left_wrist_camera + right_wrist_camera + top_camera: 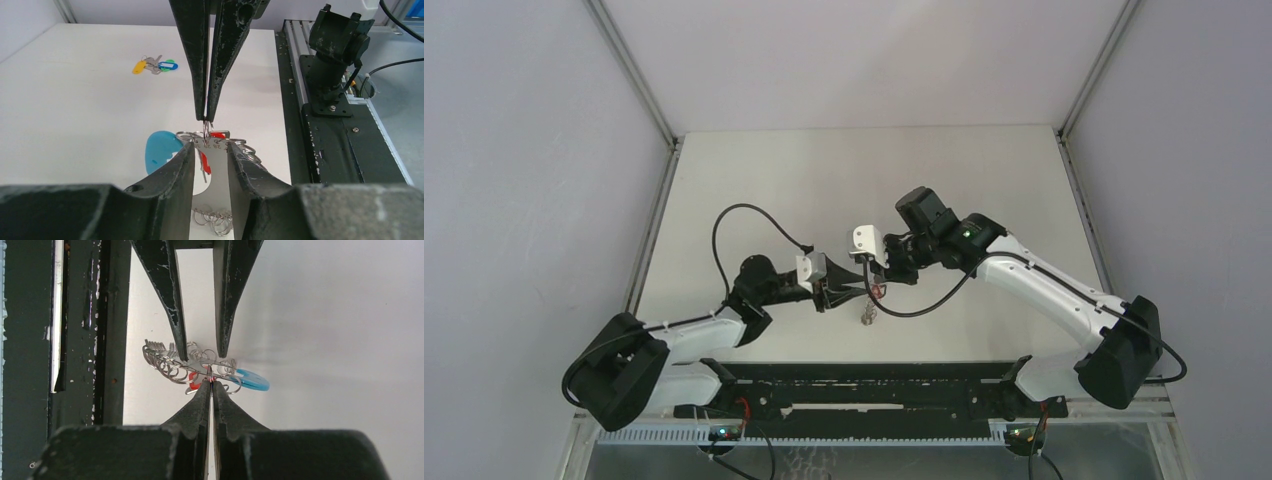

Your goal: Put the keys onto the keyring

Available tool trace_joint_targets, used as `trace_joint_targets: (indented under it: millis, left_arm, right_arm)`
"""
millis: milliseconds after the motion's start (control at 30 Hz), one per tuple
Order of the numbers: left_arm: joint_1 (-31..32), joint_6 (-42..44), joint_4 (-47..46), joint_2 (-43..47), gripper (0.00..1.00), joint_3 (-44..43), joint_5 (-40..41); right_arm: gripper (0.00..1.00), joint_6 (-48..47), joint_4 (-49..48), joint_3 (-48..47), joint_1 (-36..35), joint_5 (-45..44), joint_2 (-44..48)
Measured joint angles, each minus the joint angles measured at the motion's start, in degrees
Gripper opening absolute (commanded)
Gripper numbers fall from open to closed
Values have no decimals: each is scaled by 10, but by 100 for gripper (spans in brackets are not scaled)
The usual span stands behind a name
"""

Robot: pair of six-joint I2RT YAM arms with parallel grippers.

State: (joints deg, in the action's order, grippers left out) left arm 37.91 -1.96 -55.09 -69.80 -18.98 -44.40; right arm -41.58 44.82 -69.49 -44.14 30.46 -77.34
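The keyring is a flat silvery plate with several small split rings and a blue plastic tab. My left gripper is closing on the plate's two edges above the table. My right gripper comes from above, shut on a small ring at the plate's top edge. The red key hangs right under that ring. In the right wrist view the right gripper pinches that ring beside the red key. The yellow key and blue-teal key lie together on the table beyond. In the top view both grippers meet mid-table.
A black rail and an arm base mount stand close to the right of the held keyring; the rail also shows in the right wrist view and the top view. Grey walls enclose the white table.
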Motion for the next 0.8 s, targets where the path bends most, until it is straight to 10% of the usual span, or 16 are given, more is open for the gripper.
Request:
trace_joint_targets:
  millis: [800]
  left_arm:
    - [0, -4, 3, -38, 20, -32, -13]
  right_arm:
    - [0, -3, -1, -4, -11, 0, -9]
